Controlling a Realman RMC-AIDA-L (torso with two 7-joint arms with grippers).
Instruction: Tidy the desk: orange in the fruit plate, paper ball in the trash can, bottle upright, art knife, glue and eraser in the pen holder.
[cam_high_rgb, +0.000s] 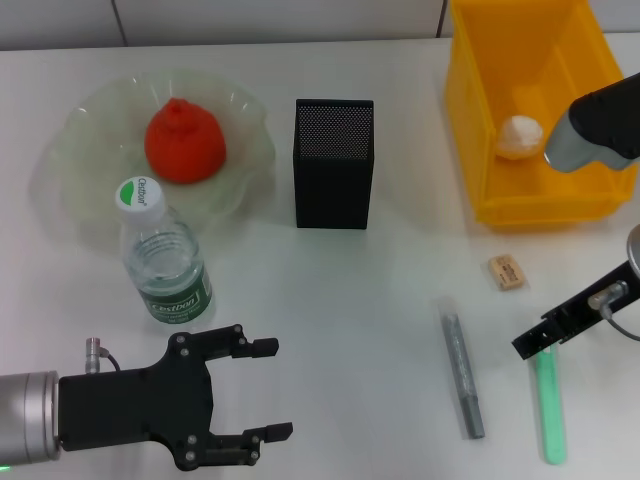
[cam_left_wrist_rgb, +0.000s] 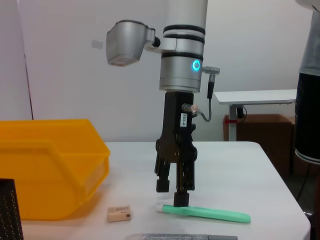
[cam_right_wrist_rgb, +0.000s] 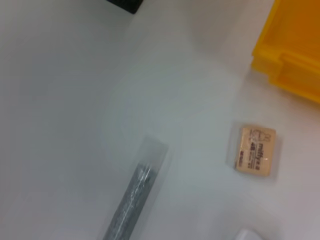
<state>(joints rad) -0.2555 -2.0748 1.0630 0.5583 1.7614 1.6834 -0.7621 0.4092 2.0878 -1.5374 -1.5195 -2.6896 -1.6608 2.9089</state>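
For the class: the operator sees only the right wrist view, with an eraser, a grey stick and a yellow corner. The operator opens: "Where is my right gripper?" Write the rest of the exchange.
Observer: Your right gripper stands upright over one end of the green stick lying on the table.
Operator: Is the paper ball binned?
Observer: Yes, the paper ball lies inside the trash can.
Operator: And the bottle?
Observer: The bottle stands upright, just in front of the fruit plate.
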